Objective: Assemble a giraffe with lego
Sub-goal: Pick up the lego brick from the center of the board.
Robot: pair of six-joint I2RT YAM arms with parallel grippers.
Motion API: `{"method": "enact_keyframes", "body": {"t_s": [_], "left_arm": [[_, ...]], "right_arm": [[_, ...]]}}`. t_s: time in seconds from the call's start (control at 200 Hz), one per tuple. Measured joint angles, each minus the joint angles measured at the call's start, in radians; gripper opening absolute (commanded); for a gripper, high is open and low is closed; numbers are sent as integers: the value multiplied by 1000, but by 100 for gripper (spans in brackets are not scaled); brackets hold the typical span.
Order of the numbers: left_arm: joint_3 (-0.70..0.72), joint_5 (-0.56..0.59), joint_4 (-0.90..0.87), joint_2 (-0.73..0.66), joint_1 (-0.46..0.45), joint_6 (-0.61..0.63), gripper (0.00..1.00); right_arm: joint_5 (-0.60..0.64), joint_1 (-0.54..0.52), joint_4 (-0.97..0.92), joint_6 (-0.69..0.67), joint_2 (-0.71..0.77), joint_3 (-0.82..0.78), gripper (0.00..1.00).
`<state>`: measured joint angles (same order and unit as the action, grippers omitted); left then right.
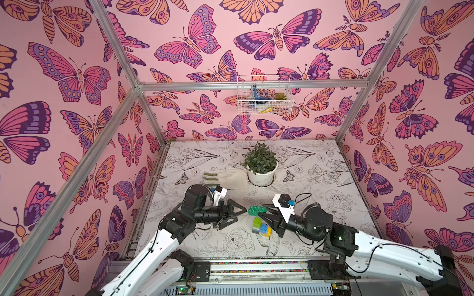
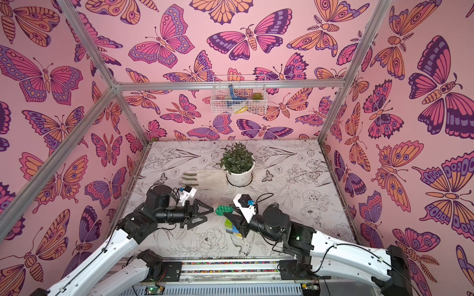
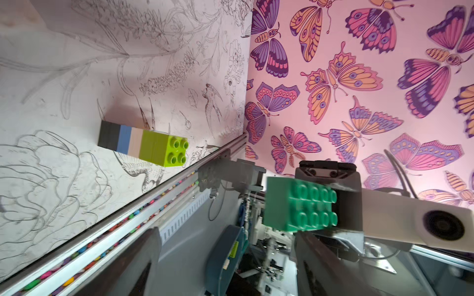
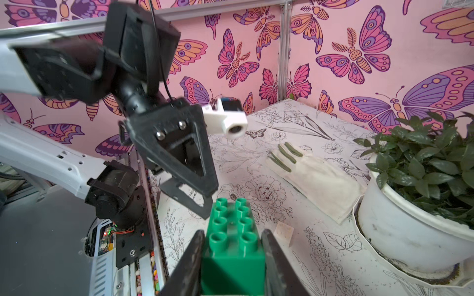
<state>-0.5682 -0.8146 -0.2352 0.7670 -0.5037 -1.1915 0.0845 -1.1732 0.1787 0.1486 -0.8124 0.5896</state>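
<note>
In both top views your right gripper (image 1: 261,208) hides the held end of the dark green brick (image 1: 252,210) and one side of the giraffe (image 1: 260,226); you can't see its legs fully. Right wrist view: the brick's rear and the fingers (image 4: 189,266) run off the frame edge. Left wrist view: that brick is blurred. Wire basket (image 1: 246,107) contents are too small for you to name.

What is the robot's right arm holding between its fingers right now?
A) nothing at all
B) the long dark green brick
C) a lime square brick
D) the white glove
B: in the right wrist view, the right arm's fingers press against both sides of the long dark green brick.
</note>
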Motion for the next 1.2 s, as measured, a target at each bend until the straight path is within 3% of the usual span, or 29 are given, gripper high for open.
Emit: {"method": "enact_keyframes", "body": {"t_s": [0.16, 0.421, 0.666, 0.881, 0.931, 1.197], "left_arm": [[189, -3, 362, -19, 6, -256, 88], [261, 56, 696, -97, 7, -463, 85], [314, 84, 767, -119, 7, -557, 82], [317, 98, 810, -122, 7, -597, 72], [317, 101, 817, -124, 7, -606, 65], [317, 106, 835, -150, 4, -631, 64]], "right_arm": [[-30, 0, 6, 0, -11, 8, 0], [-71, 0, 6, 0, -45, 32, 0], [-76, 0, 21, 0, -60, 35, 0], [-90, 0, 51, -3, -114, 54, 0], [-93, 0, 55, -8, -122, 55, 0], [-104, 1, 72, -23, -139, 70, 0]]}}
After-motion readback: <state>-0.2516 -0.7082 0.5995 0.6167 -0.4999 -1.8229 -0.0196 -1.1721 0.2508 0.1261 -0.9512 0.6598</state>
